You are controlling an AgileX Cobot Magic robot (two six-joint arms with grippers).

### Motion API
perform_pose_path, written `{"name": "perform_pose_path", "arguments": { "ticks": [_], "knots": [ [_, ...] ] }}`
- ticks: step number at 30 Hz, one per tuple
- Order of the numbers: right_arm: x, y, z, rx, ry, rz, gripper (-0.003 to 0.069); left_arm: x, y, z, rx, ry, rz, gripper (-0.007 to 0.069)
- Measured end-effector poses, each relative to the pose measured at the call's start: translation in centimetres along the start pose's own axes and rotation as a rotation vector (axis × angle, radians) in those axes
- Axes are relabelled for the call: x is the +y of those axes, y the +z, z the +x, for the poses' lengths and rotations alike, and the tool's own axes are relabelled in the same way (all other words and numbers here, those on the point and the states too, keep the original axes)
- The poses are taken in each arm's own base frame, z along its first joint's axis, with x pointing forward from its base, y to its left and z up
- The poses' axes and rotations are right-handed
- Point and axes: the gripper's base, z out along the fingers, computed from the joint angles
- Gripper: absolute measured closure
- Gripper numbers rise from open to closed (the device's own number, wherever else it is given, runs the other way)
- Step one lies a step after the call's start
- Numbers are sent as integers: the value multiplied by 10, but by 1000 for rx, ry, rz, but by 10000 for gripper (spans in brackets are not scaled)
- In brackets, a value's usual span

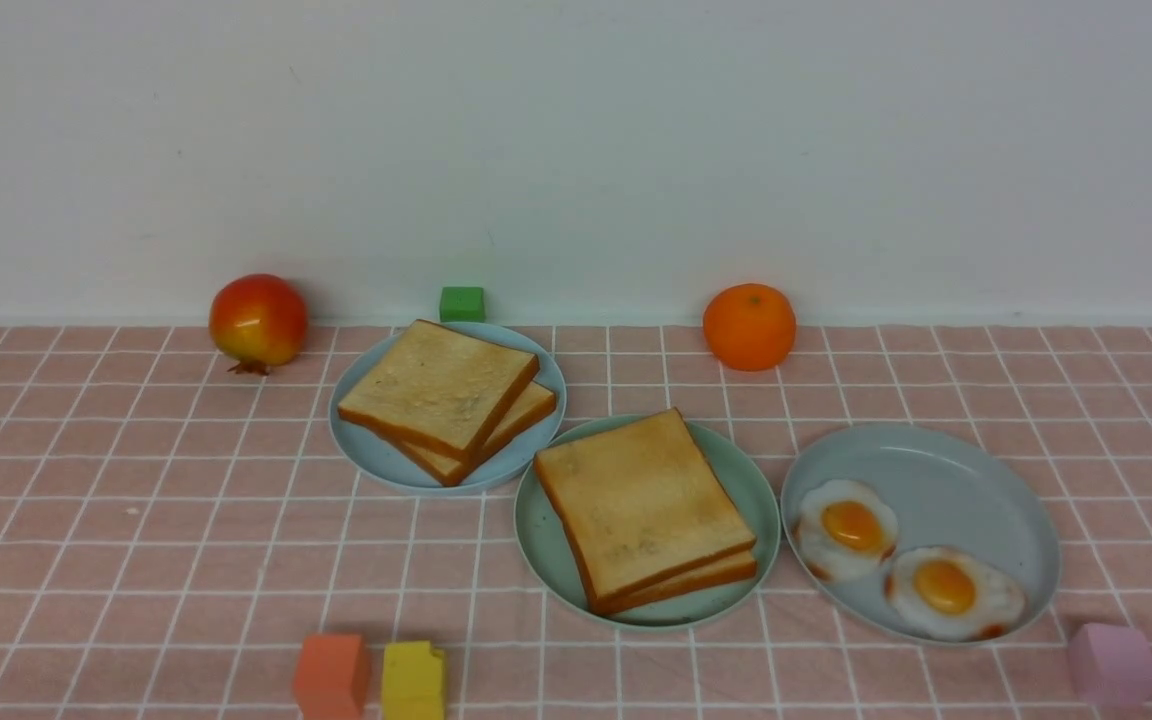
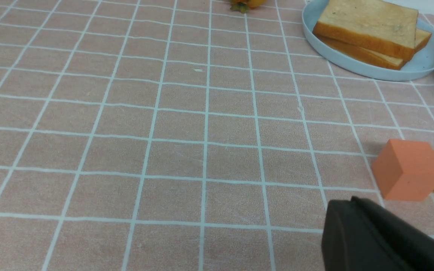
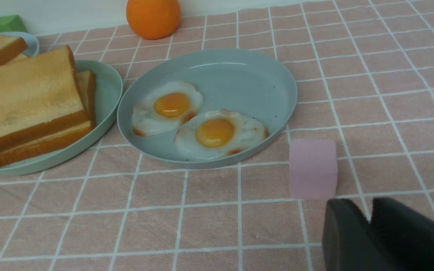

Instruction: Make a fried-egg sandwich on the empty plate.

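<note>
My right pincer (image 3: 369, 222), nearly closed and empty, should pinch the thin, floppy white fried egg (image 3: 220, 133) by its rim.

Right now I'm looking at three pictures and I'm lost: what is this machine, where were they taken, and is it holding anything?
It is a robot with two arms, each ending in a claw. The wide picture looks forward from between the arms. The other two come from cameras on each wrist; the dark shapes at their lower edges are the left claw and right claw. Neither holds anything. On the pink checked cloth sit a mint-green plate with stacked toast, a pale-blue plate with more toast, a grey plate with two fried eggs, some fruit and coloured blocks.
</note>
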Motion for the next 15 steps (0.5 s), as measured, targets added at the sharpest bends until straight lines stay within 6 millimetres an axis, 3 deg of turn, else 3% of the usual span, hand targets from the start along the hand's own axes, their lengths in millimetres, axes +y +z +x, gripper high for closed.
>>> {"name": "perform_pose_path", "arguments": {
  "ticks": [15],
  "knots": [
    [0,0,0,0,0,0,505,0,0,0,0,0,0,571]
  ]
}}
